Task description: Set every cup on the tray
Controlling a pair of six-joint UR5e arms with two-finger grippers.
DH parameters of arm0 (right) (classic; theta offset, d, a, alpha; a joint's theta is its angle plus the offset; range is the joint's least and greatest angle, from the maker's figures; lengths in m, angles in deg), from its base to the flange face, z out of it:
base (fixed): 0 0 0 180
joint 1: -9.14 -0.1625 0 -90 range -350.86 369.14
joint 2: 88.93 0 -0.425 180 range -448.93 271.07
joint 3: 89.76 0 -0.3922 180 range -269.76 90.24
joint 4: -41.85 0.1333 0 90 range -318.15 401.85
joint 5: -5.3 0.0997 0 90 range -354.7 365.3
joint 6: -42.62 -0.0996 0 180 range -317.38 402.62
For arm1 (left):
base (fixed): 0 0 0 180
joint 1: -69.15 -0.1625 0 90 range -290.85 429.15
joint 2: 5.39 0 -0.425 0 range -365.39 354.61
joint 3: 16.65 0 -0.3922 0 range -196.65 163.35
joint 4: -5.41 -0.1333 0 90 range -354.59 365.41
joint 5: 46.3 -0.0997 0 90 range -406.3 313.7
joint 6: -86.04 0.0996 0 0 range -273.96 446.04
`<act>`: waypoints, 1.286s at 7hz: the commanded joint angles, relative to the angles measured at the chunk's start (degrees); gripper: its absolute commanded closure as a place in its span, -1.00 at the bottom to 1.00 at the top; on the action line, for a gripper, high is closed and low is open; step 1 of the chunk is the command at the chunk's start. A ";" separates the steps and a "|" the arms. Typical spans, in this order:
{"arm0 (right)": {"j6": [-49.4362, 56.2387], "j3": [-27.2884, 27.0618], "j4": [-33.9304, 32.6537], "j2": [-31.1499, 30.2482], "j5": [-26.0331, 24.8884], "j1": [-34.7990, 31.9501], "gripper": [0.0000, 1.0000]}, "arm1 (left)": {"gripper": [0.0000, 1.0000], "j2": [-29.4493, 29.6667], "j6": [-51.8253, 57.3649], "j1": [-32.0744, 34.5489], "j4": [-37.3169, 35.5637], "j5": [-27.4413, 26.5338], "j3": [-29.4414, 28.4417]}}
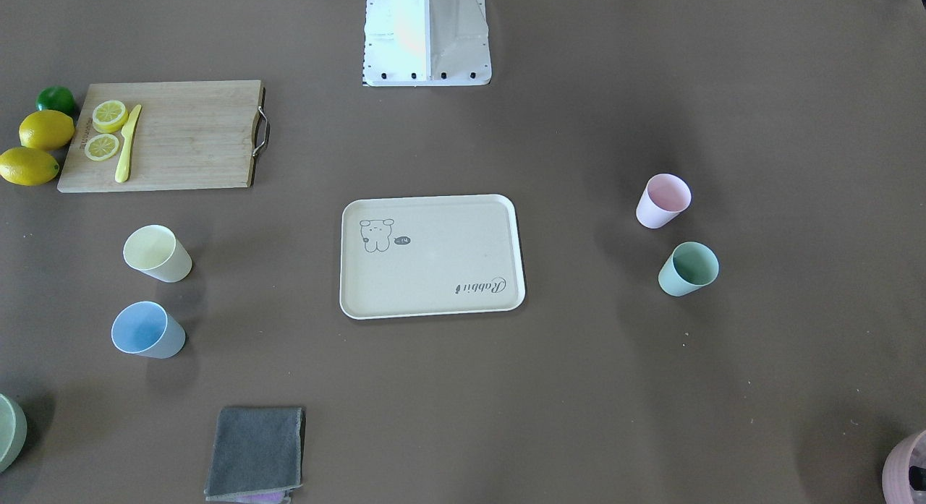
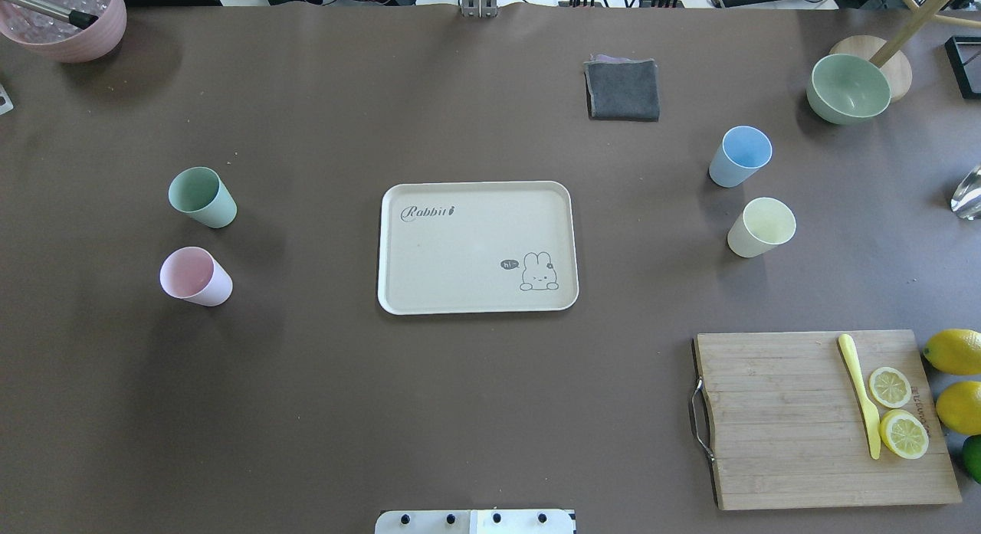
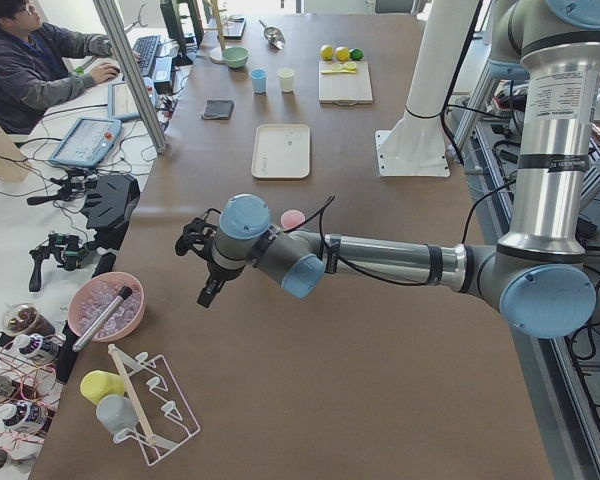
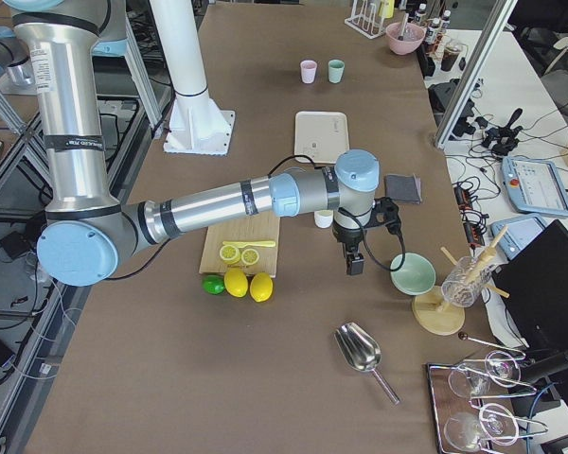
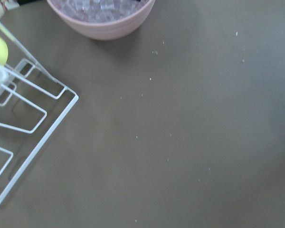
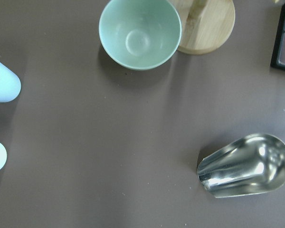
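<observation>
Cloth [image 1: 255,452], yellow cup [image 1: 157,253], blue cup [image 1: 148,330], pink cup [image 1: 663,200], mint cup [image 1: 688,268] are sitting off tray [image 1: 434,280].
Hovering left hand [image 3: 205,285], right hand [image 4: 354,260]: apart or together, cannot tell.

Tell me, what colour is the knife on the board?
The knife is pale yellow; the overhead view shows it best.

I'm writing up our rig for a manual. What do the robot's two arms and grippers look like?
The left arm and right arm match: silver tubes, pale blue round joint caps, black rings, a printed label. A black cable loops to each wrist. The left gripper and right gripper are black.
</observation>
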 commanded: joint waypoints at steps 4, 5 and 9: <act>-8.17 -0.11 5.07 0.34 0.08 1.98 -1.00 | -0.97 5.81 -9.71 -3.32 4.59 0.66 -3.50; -16.67 -0.11 5.08 2.44 -0.45 6.27 -1.00 | -0.96 8.77 -10.51 -7.96 4.35 0.41 -3.94; -28.35 0.77 5.16 7.65 -3.43 15.88 -1.00 | -0.96 10.64 -25.43 -21.24 4.00 -3.43 -4.29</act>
